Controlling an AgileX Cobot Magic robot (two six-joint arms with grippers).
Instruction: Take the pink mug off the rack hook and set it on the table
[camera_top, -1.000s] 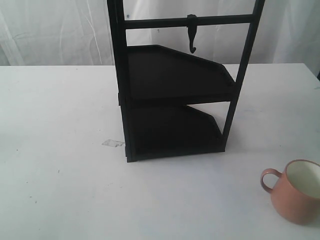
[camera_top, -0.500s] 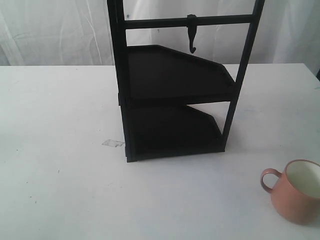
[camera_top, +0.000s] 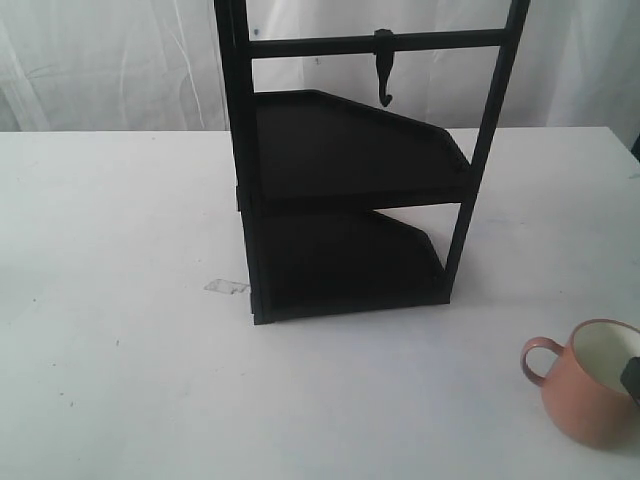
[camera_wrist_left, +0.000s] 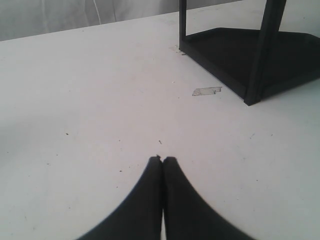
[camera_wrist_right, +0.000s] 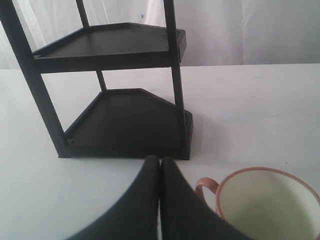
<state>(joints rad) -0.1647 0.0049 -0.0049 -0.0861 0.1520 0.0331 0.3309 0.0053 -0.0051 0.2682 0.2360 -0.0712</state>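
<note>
A staged robot test area is being shown: a speckled white tabletop (camera_top: 120, 380) is being backed by hanging white curtains (camera_top: 100, 60), and a scrap of tape (camera_top: 226, 287) is lying beside a black two-shelf rack (camera_top: 340, 150).

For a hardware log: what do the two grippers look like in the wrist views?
The left gripper and the right gripper each have two plain matte black fingers, broad at the base and curving to narrow tips. No cables or markings show.
</note>
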